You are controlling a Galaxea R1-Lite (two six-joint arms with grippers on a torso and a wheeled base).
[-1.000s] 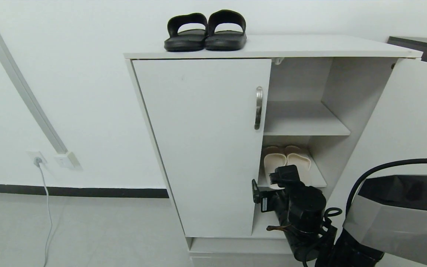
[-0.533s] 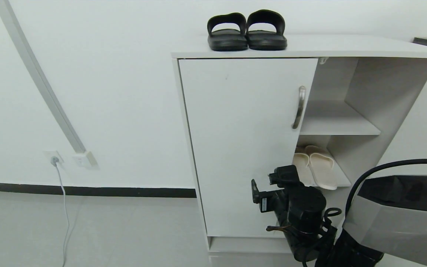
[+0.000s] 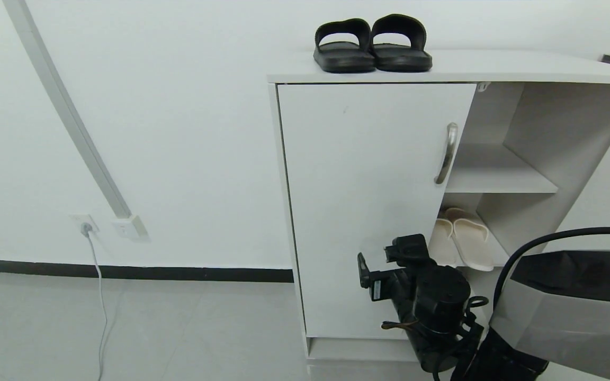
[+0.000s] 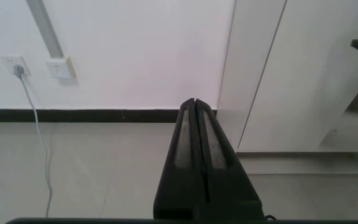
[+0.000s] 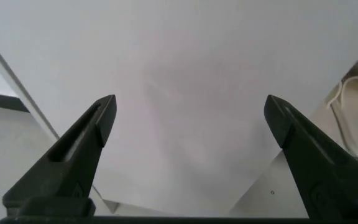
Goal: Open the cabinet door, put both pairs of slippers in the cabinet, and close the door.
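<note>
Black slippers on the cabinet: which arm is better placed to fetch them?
Right, probably: the right gripper is open, close before the cabinet door under the black slippers; the left gripper is shut, farther off.

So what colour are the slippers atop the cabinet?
The slippers are black, clearest in the head view.

cabinet (image 3: 368, 211): plain white
handle (image 3: 446, 153): silver
top slippers (image 3: 373, 45): black
shelf slippers (image 3: 464, 243): cream
wall (image 3: 178, 132): white
floor (image 3: 178, 328): grey
skirting (image 3: 125, 271): black band
</note>
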